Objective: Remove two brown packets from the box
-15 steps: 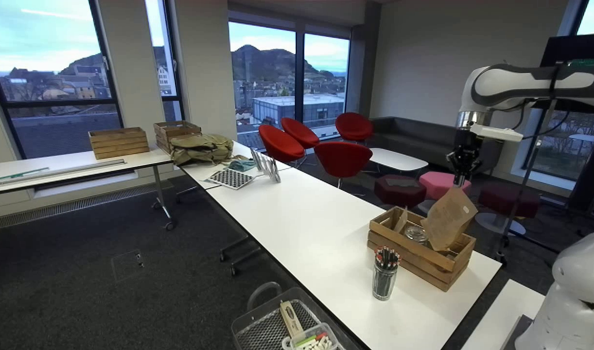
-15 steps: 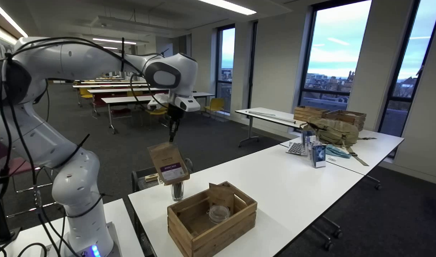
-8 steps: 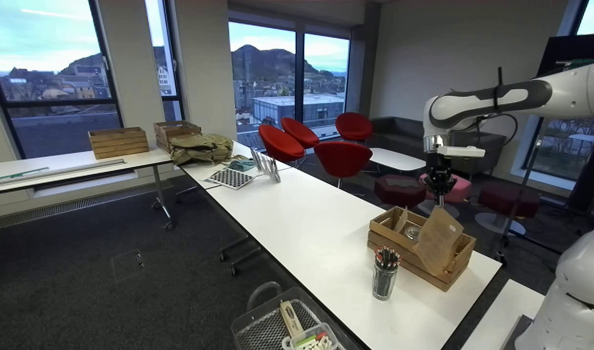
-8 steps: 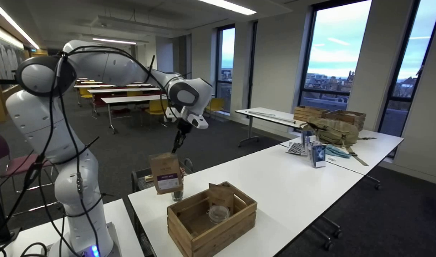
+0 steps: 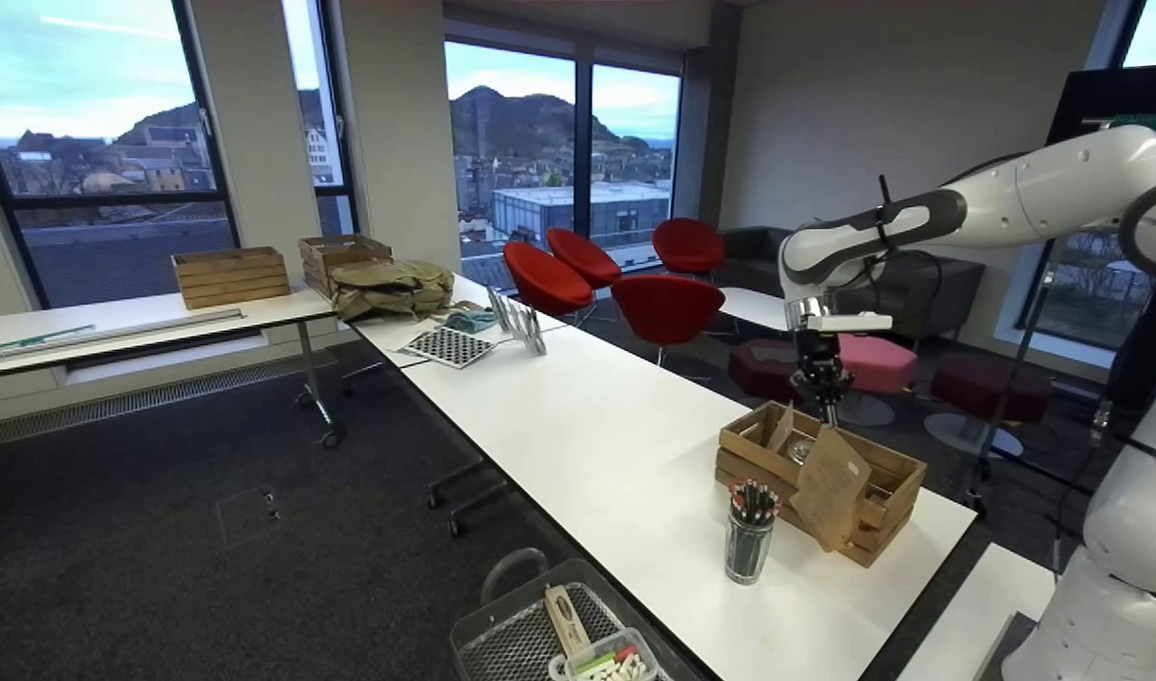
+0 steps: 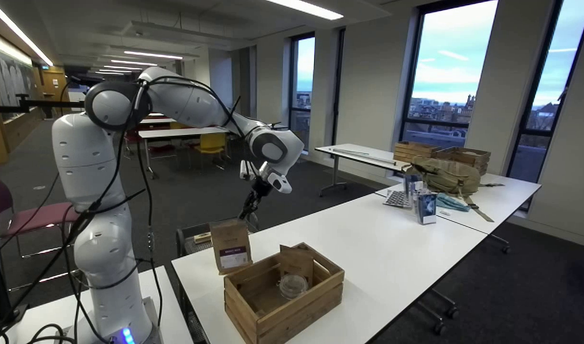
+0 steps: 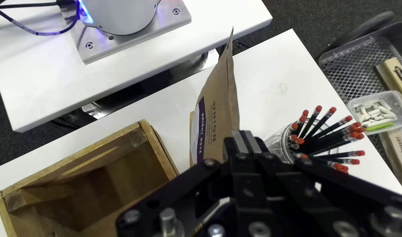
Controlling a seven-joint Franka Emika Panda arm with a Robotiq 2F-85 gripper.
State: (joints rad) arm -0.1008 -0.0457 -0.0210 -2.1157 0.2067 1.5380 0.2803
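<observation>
My gripper (image 5: 830,420) is shut on the top edge of a brown packet (image 5: 833,492), which hangs outside the box. In an exterior view the packet (image 6: 231,248) hangs low over the table, its purple and white label facing that camera. I cannot tell whether its bottom touches the table. In the wrist view the fingertips (image 7: 247,141) are together and the packet (image 7: 217,112) stands just beyond them, beside the box (image 7: 158,148). The box (image 6: 304,315) still holds a second brown packet (image 6: 296,260), upright near one end, which also shows here (image 5: 781,430).
A clear round jar (image 6: 293,286) sits in the box by the second packet. A glass of red-tipped pencils (image 5: 748,544) stands close to the held packet. A mesh basket (image 5: 512,648) is off the table's side. Leaflet stands (image 6: 426,208) and a bag (image 6: 445,174) lie farther along.
My gripper has carried the packet downward and across toward the table, leftward in an exterior view and rightward in an exterior view. The packet now hangs lower and more upright beside the box.
</observation>
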